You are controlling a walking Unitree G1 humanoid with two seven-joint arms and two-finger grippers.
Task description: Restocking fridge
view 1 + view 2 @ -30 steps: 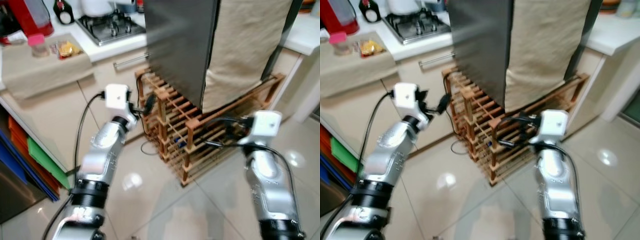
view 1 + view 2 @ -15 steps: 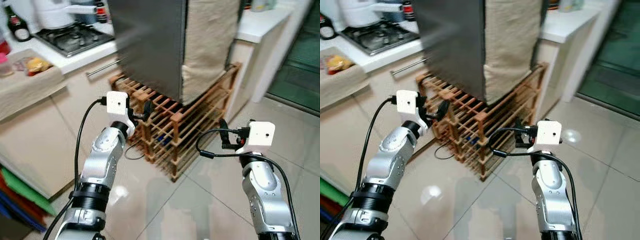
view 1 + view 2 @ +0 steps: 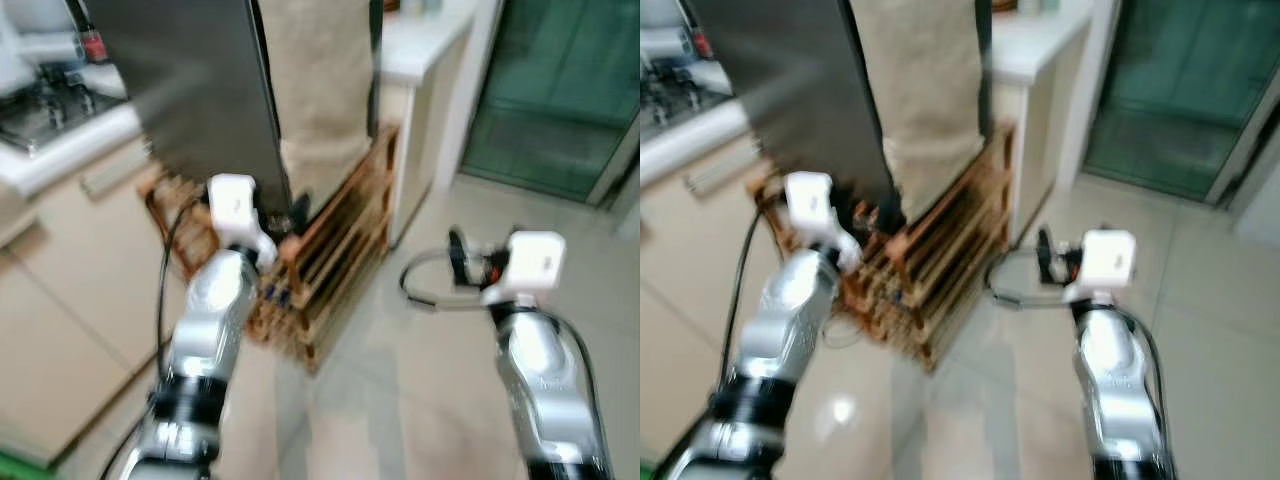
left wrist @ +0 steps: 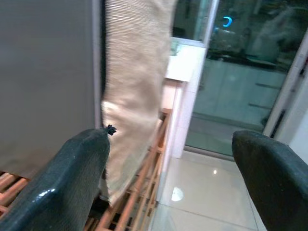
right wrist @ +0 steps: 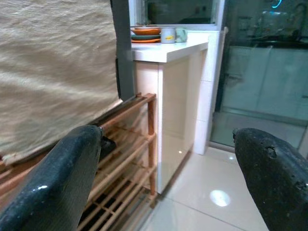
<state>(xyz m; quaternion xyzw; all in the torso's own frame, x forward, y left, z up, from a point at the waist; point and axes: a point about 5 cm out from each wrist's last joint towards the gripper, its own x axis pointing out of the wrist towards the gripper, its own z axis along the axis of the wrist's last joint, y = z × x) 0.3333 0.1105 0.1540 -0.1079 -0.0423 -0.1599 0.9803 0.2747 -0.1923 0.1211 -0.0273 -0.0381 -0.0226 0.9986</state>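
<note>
The grey fridge [image 3: 195, 90] stands in front of me on a low wooden rack [image 3: 335, 245], with a beige cloth [image 3: 320, 90] hanging down its side. My left gripper [image 3: 287, 215] is raised close to the fridge's lower corner, open and empty. In the left wrist view its fingers [image 4: 72, 178] frame the cloth, the floor and the glass door. My right gripper [image 3: 458, 262] hovers open over the tiled floor, right of the rack. Its fingers [image 5: 62, 178] point toward the rack's end and a white counter. The head views are blurred.
A white counter [image 3: 425, 50] beside the fridge carries bowls and cups [image 5: 156, 34]. A green glass door [image 3: 555, 100] lies at the right. A worktop with a hob [image 3: 45, 105] and cabinets is at the left. Glossy tile floor [image 3: 400, 400] spreads ahead.
The whole picture has shifted left, so the camera has turned right: the hob slid to the edge and the glass door came in. Both arms keep their raised pose, grippers still open.
</note>
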